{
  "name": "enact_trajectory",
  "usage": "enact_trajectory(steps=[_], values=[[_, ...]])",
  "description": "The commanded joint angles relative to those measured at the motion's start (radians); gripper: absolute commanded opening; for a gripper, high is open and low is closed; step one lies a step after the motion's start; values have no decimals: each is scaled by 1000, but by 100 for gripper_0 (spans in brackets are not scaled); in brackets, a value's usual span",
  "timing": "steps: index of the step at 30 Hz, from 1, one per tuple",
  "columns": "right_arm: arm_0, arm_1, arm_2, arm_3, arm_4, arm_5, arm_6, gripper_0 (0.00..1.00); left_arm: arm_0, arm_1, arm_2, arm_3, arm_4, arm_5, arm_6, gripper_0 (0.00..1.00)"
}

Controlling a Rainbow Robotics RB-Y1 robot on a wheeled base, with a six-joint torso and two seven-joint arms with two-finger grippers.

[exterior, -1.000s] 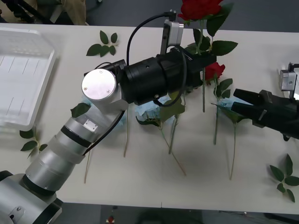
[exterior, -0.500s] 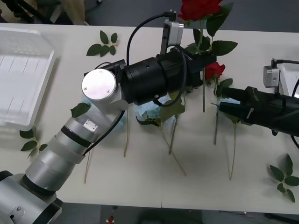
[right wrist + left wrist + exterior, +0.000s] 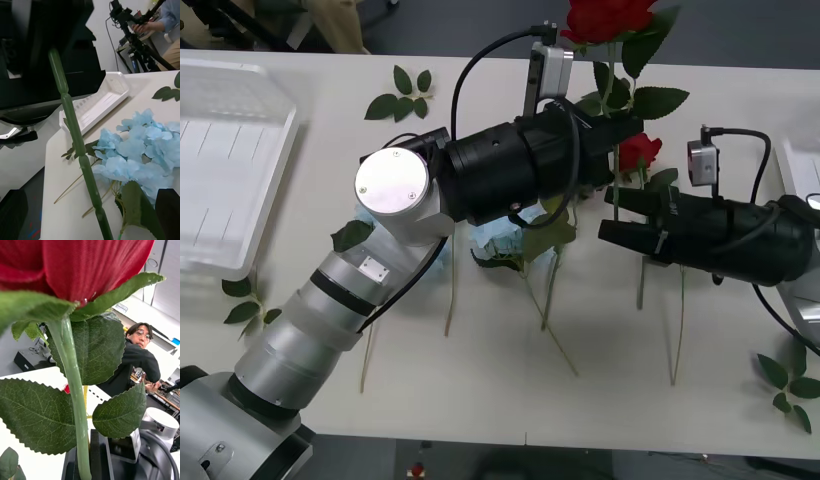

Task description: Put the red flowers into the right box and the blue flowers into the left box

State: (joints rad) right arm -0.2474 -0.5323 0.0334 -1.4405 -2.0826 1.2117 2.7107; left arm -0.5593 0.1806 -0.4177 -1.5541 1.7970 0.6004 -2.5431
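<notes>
Deep-red artificial rose on a thin green stem (image 3: 608,22) stands raised over the white table (image 3: 480,390), clenched high on its stem by the left gripper (image 3: 620,135). Black right gripper (image 3: 612,215), released, hovers beside it above pale blue fluffy flowers (image 3: 144,150). Translucent ribbed left tray (image 3: 225,165) lies well apart.

Two red flowers (image 3: 608,18), perhaps three blue flowers (image 3: 498,238), two boxes (image 3: 225,165), four leaf sprigs (image 3: 402,95).
</notes>
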Motion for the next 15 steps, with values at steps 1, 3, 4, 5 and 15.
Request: enact_trajectory(steps=[1, 3, 4, 5, 15], values=[[-26, 25, 6, -23, 9, -9, -5, 100, -25, -7, -9, -17, 4, -7, -20, 0], [-36, 43, 6, -23, 38, -7, -5, 100, -25, -7, -9, -17, 4, -7, -20, 0], [-41, 54, 8, -23, 47, -9, -5, 100, -25, -7, -9, -17, 4, -7, -20, 0], [-44, 61, 10, -21, 53, -9, -5, 100, -25, -7, -9, -17, 4, -7, -20, 0], [-79, 89, 103, -23, 64, -95, -5, 100, -25, -7, -9, -17, 4, -7, -20, 0]])
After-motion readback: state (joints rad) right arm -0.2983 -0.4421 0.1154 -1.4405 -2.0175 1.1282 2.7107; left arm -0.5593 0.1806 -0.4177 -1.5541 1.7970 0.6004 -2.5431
